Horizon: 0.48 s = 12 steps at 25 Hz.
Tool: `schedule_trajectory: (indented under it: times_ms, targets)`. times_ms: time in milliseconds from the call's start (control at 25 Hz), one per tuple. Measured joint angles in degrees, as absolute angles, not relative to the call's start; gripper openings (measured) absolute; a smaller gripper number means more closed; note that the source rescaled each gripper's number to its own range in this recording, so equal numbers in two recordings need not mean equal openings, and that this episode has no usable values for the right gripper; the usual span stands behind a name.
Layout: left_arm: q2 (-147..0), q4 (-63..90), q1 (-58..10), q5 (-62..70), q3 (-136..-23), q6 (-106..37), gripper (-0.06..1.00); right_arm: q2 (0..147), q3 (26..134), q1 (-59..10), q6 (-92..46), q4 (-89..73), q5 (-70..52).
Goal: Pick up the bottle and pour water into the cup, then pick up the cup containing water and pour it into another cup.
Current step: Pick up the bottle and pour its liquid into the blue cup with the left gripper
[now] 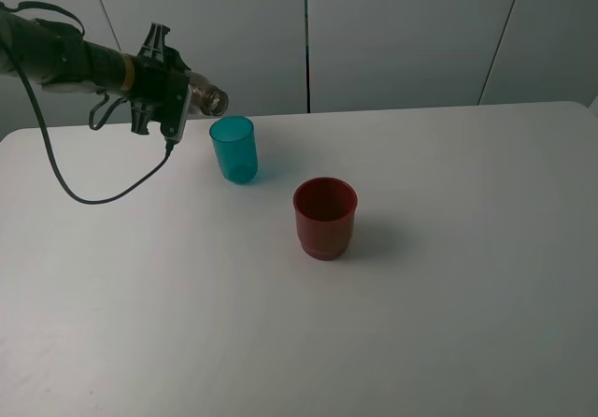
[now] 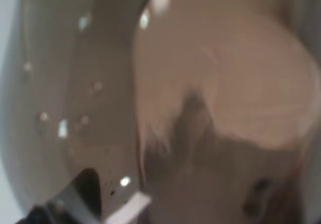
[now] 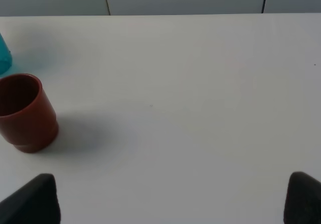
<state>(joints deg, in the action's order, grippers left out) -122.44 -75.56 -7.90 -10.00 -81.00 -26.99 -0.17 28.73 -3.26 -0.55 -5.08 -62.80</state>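
My left gripper (image 1: 171, 99) is shut on the smoky grey-brown bottle (image 1: 209, 99) and holds it tipped on its side in the air. The open neck points at the rim of the teal cup (image 1: 234, 150) and sits just above and to the left of it. The bottle (image 2: 100, 83) fills the left wrist view, blurred, with one dark finger (image 2: 88, 189) against it. The teal cup stands upright on the white table (image 1: 420, 295). The dark red cup (image 1: 324, 216) stands upright to its front right and also shows in the right wrist view (image 3: 25, 113). My right gripper (image 3: 170, 201) is open and empty.
A black cable (image 1: 84, 193) hangs from the left arm over the table's back left part. The teal cup's edge (image 3: 4, 58) shows in the right wrist view. Pale wall panels (image 1: 402, 34) stand behind the table's far edge.
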Motion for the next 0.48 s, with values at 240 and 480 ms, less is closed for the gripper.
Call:
schedule_trajectory:
  times_ms: [240, 480]
  targets:
    - [-122.4, -76.2, -7.9, -10.1, -81.2, -27.2, 0.01, -0.2, 28.7, -3.3, -0.5, -5.1, -62.8]
    - [-122.4, -76.3, -7.9, -10.1, -81.2, -29.1, 0.01, -0.2, 28.7, -3.3, -0.5, -5.1, -62.8]
